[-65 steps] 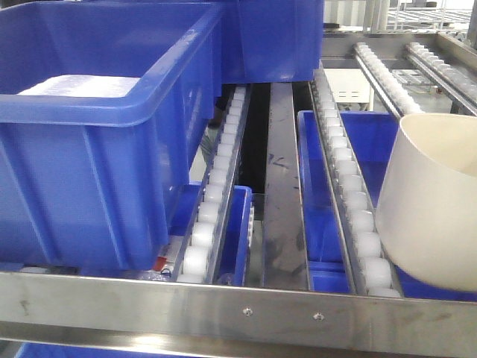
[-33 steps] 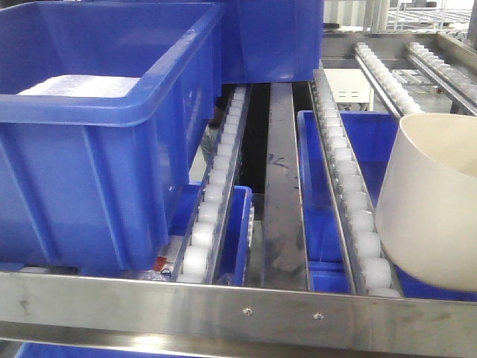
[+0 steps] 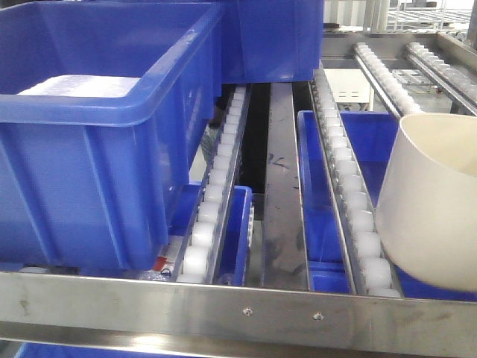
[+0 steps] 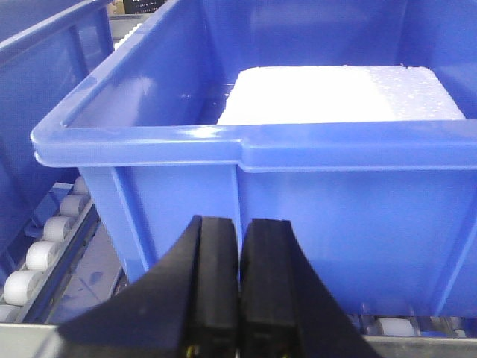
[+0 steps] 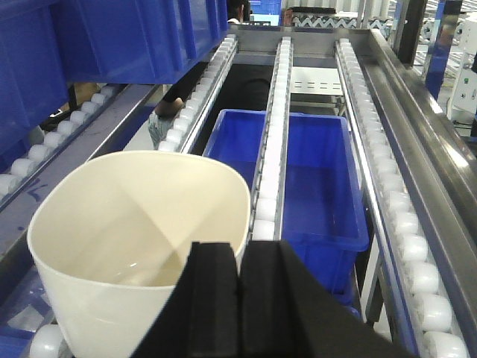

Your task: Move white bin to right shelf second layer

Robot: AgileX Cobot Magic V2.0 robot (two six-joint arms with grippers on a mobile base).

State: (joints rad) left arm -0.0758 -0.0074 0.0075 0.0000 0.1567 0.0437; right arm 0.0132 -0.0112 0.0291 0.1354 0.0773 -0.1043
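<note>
Front view, left to right: a large blue crate point(image 3: 97, 134) stands on the roller lanes, a white block lying inside it; next come a lane of small white rollers point(image 3: 216, 201), a flat dark steel strip point(image 3: 283, 194), a second roller lane, and at the far right the white bin point(image 3: 432, 201). The bin sits on the roller level of the right shelf, just behind the front rail point(image 3: 238, 306), a flat brushed steel bar with two screws. Its lower right side is cut off by the frame edge.

Left wrist view: the left gripper point(image 4: 240, 291) hangs before the crate wall with its black pads pressed together, holding nothing.

Right wrist view: the right gripper point(image 5: 241, 298) sits at the bin's near rim, pads together; whether the rim is pinched between them cannot be told.

Step in hand, by judgement: placement, near its end. The next move calls for letting go without tipping the bin, then drawing back clear of its rim.

Materials: the bin is glossy, smooth, cream-white plastic, rounded-square, narrowing toward its base, and empty. The crate is ribbed, thick-lipped plastic. The rollers would let the bin slide.
</note>
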